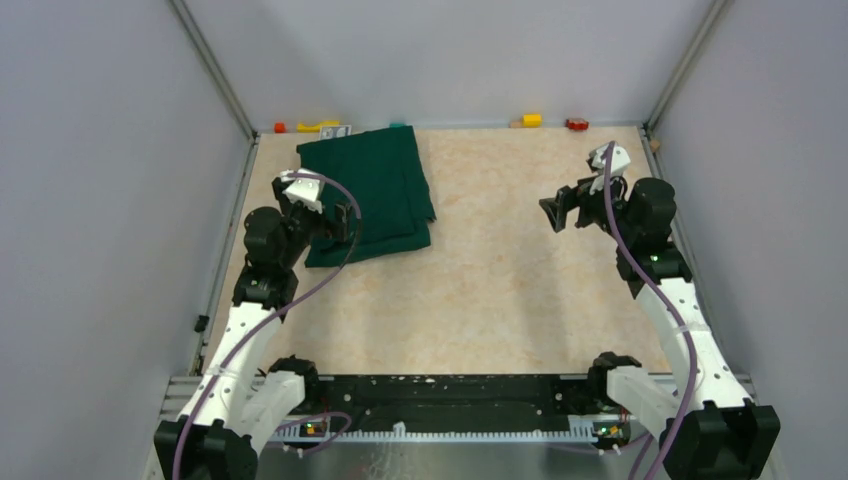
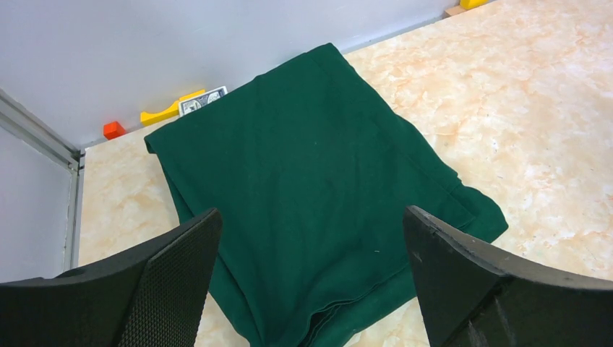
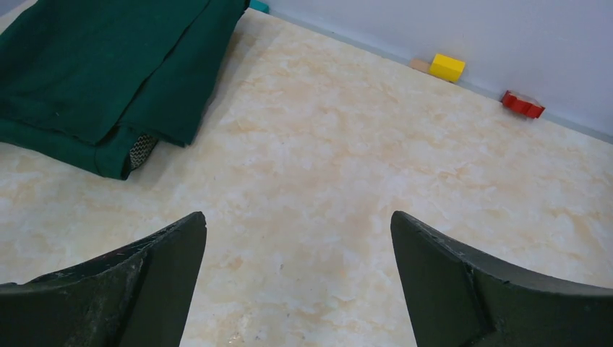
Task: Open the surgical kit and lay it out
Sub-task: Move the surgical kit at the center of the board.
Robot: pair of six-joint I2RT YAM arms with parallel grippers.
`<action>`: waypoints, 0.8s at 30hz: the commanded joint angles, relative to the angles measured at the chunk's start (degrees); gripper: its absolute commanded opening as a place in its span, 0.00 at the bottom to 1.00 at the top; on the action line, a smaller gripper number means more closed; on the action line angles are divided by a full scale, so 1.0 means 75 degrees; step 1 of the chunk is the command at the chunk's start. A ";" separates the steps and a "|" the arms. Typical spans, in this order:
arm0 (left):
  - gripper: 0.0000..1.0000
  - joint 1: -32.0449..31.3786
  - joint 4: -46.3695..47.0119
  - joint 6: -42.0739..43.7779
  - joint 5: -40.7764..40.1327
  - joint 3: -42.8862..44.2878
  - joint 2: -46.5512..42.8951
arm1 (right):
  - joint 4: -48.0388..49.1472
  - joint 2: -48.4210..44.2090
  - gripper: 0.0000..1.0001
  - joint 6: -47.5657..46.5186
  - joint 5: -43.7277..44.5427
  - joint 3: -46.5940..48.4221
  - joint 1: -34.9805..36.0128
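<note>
L fingers spread above cloth; R fingers spread over table.

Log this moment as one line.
green cloth bundle: folded, far-left | mesh tray: corner showing at fold | left hand: open, facing bundle | right hand: open, away from bundle

The top camera looks down from the near edge over the whole surface; both wrist cameras, low and close, share the green cloth
</note>
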 commanded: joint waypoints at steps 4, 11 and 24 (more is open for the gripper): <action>0.99 0.0035 0.0198 0.0102 -0.0034 -0.0038 -0.0084 | 0.0199 -0.0078 0.96 -0.0139 -0.0151 0.0006 0.0057; 0.99 0.0035 0.0190 0.0144 0.0089 -0.0035 -0.0047 | 0.0146 -0.0054 0.96 -0.0268 -0.0316 0.0011 0.0073; 0.99 0.0150 0.0091 -0.1078 -0.1411 -0.0001 0.0647 | 0.0104 0.0749 0.96 -0.0586 -0.0276 0.0332 0.1306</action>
